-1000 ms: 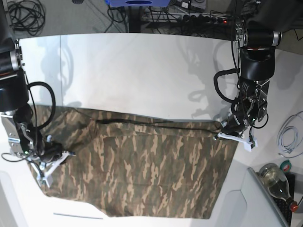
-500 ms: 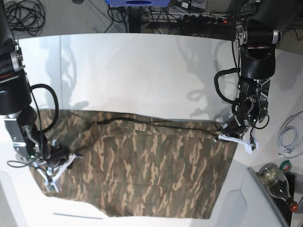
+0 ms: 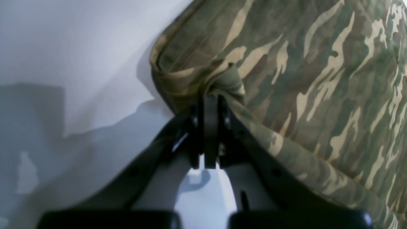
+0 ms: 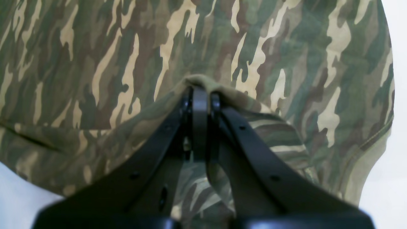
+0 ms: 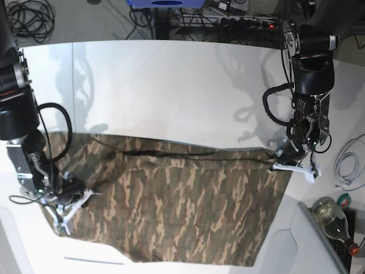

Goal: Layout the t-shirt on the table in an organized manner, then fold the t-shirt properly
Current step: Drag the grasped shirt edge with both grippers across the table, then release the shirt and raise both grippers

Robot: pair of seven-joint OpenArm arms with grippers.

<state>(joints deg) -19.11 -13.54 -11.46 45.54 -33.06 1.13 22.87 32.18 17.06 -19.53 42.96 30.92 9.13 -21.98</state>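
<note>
T-shirt (image 5: 188, 211), camouflage, part-spread on bench (image 5: 165, 68); cloth was clamped in left jaws and right jaws. Laying-out was judged in hand; outward tensioning was required next.

The left gripper (image 5: 275, 168) has shifted outward, toward the robot's left. The t-shirt (image 5: 188, 200) edge between both grippers' fingers has shifted the same way.
</note>
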